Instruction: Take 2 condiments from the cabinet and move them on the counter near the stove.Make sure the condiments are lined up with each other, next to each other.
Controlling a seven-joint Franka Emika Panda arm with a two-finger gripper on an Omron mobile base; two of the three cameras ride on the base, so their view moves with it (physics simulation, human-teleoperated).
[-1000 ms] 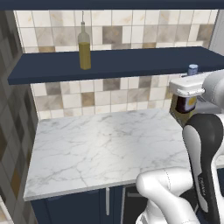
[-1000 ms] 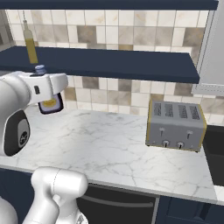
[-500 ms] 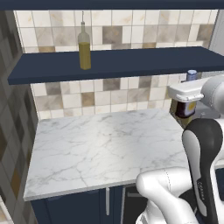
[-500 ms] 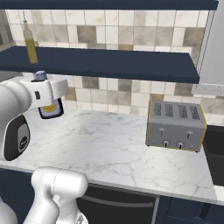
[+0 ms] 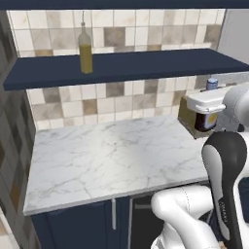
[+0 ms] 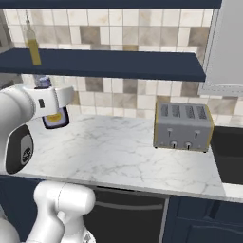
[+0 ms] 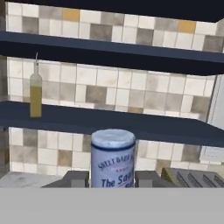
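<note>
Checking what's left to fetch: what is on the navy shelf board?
One tall clear bottle of yellow oil stands on the long navy shelf board; the arm does not hide the board's right end.

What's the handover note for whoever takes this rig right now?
Gripper: shut on the sauce bottle, which is held upright off the shelf, above the counter, a finger on either side of it.
Oil bottle: standing on the shelf, untouched.
Toaster sits on the counter.
Done: sauce bottle taken out of the shelf.
Left: set the sauce bottle on the counter near the stove, fetch the oil bottle, stand it right beside the first so the two line up.
</note>
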